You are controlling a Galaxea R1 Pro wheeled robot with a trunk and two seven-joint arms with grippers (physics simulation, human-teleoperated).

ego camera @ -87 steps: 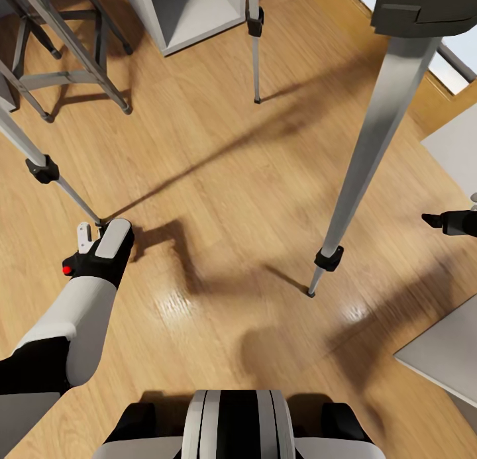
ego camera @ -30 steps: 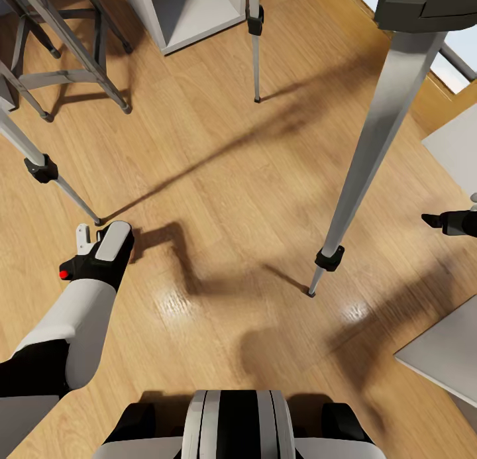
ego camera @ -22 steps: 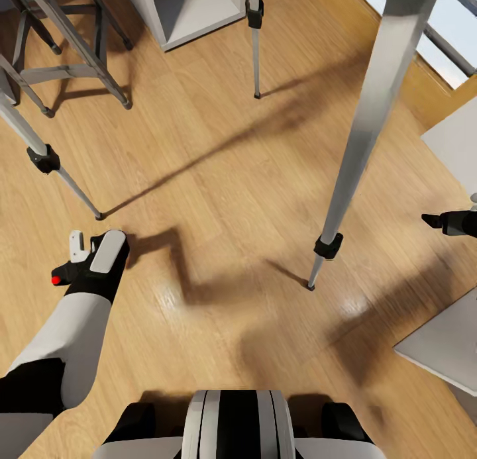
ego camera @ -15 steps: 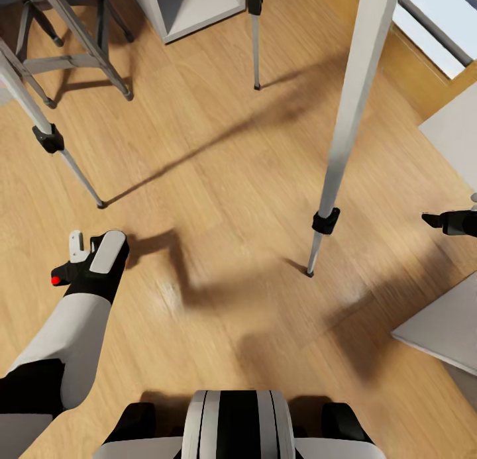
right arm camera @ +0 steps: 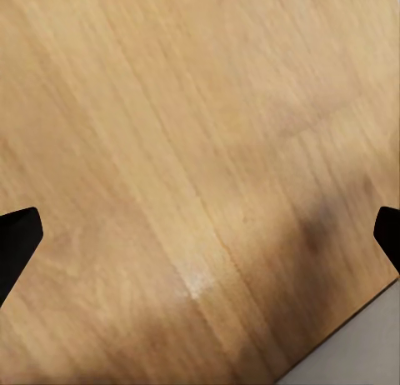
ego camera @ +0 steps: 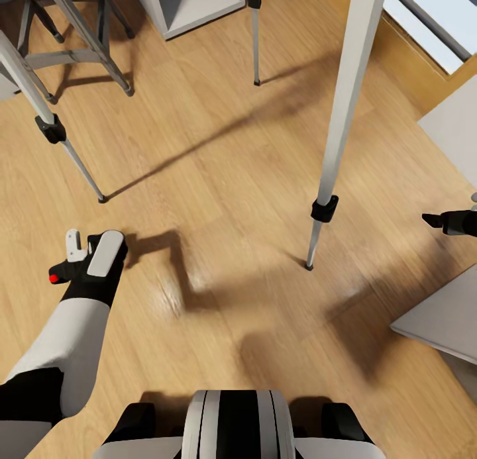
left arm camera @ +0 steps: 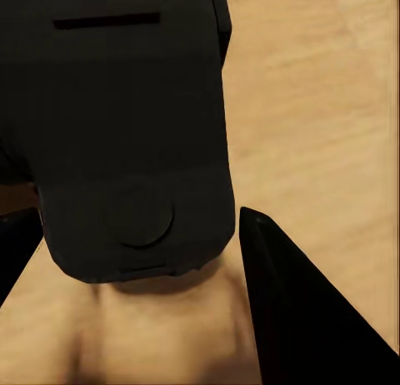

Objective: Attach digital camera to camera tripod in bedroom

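Wooden planks, light and glossy, make up the floor [ego camera: 218,181] across the head view, crossed by long dark shadows. At 1 o'clock a wood-framed window [ego camera: 430,28] runs along the edge, cut off by the frame. At 3 to 4 o'clock pale grey furniture [ego camera: 440,316] juts in; too little of it shows to name. At 12 o'clock stands the open base of a white cabinet [ego camera: 182,5], and at 11 o'clock the grey metal stool [ego camera: 73,42], its seat out of frame.

The camera tripod [ego camera: 344,108] straddles the view: three silver legs with black joints, feet on the floor at 10, 12 and centre-right. Its head is above the frame.

The left gripper [ego camera: 83,247] hangs low at 8 o'clock, over the floor and well apart from the tripod's nearest foot. It is clamped on the digital camera [left arm camera: 125,127], whose dark body sits between the fingers [left arm camera: 300,310] in the left wrist view; from the head view only its red button peeks out beside the wrist.

The right gripper [ego camera: 430,220] enters at 3 o'clock, mostly cut off. In the right wrist view its black fingertips [right arm camera: 17,235] sit far apart at opposite edges, over bare planks.
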